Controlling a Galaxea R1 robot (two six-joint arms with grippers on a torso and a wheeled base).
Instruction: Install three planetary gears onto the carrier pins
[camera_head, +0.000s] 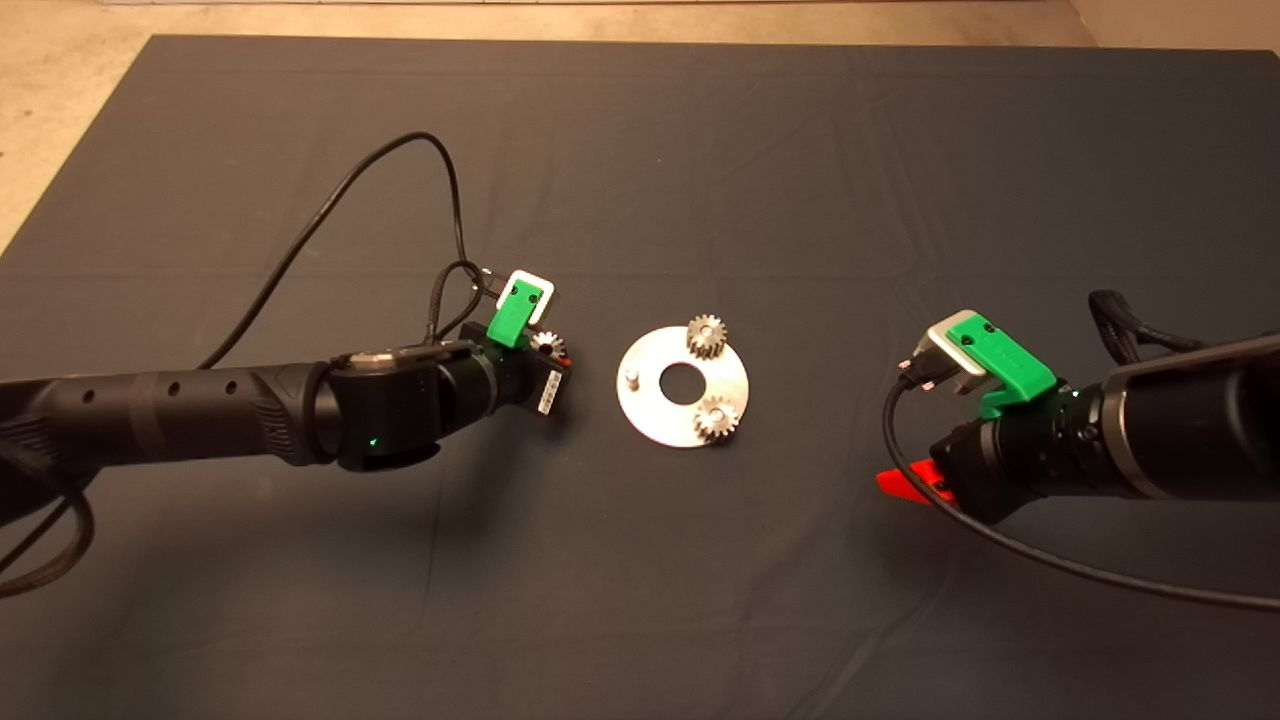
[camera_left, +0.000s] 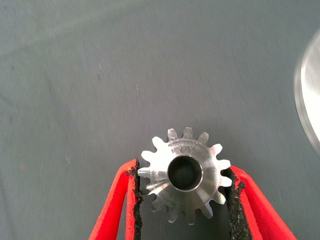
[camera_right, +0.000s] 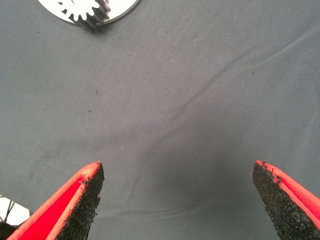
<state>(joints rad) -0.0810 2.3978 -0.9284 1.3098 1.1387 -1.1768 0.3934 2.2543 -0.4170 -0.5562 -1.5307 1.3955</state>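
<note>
Warm, dim light overhead casts soft shadows on the mat (camera_head: 640, 600); the disc (camera_left: 311, 95) edge blurs in the left wrist view

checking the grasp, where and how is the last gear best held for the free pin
By its toothed rim, on opposite sides, as the left gripper has the gear now: one pad on each flank, bore uncovered. Coming from above with the bore axis upright seems best, since the free pin stands upright on the disc.

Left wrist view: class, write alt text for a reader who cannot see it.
A small metal gear sits clamped between the left gripper's two red fingers, its round bore facing the camera, over the dark mat. A sliver of the shiny disc shows nearby.
</note>
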